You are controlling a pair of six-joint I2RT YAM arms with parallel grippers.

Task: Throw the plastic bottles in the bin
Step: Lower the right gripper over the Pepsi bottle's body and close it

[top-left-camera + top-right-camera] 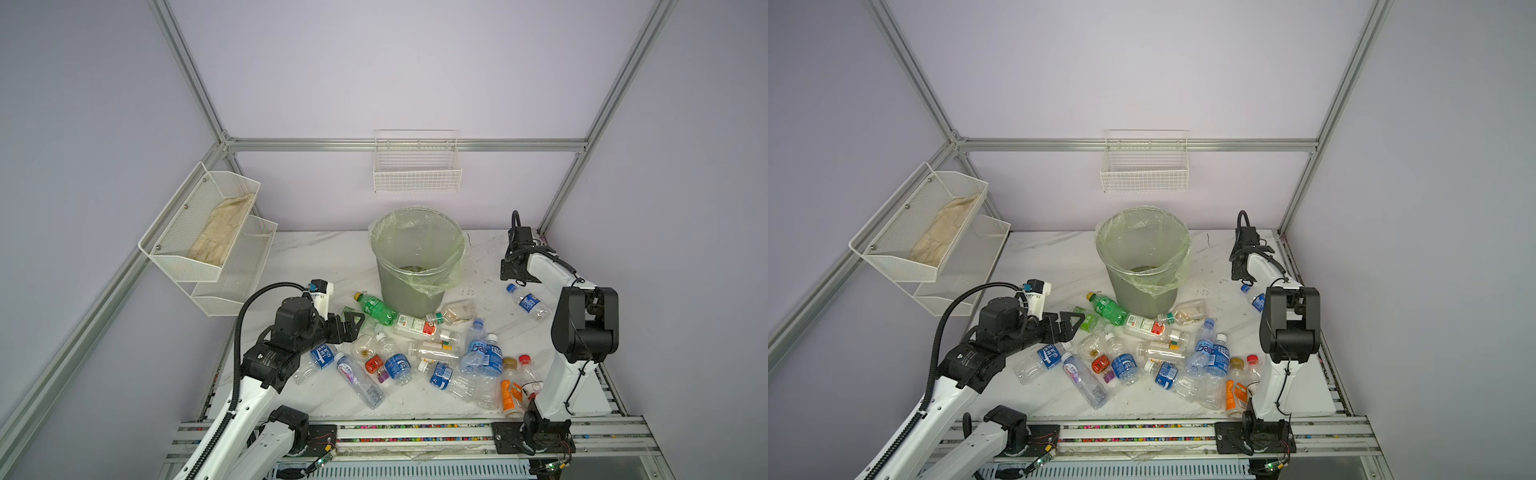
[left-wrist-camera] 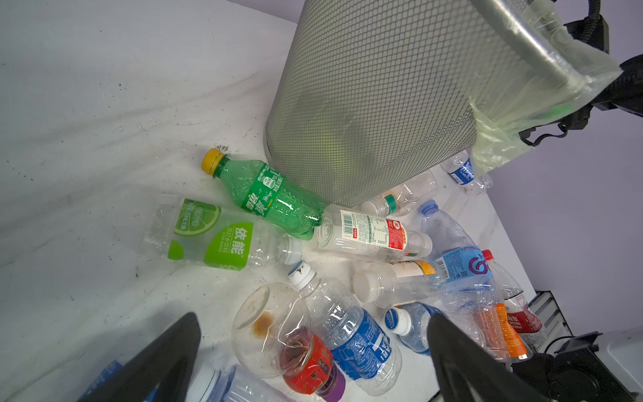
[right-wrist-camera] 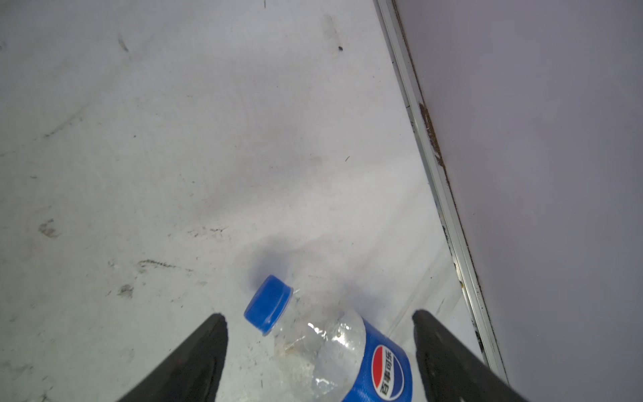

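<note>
The bin [image 1: 415,257] [image 1: 1142,259], grey mesh with a pale-green liner, stands upright at the back middle of the table; its mesh wall [image 2: 375,104] fills the upper right of the left wrist view. Several plastic bottles [image 1: 415,353] [image 1: 1142,353] lie heaped in front of it, a green one [image 1: 376,308] [image 2: 268,195] against its base. My left gripper [image 1: 353,322] [image 1: 1073,322] [image 2: 313,318] hangs open over the heap's left edge, holding nothing. My right gripper [image 1: 513,274] [image 1: 1241,274] [image 3: 318,315] is open, its fingers still above a lone blue-capped, blue-labelled bottle [image 1: 528,302] [image 3: 334,348], not yet around it.
White mesh shelves [image 1: 208,241] holding a cloth hang on the left wall. A white wire basket [image 1: 417,166] hangs on the back wall above the bin. An aluminium rail [image 3: 435,167] runs along the table edge close beside the lone bottle. A slotted rail [image 1: 415,432] borders the front.
</note>
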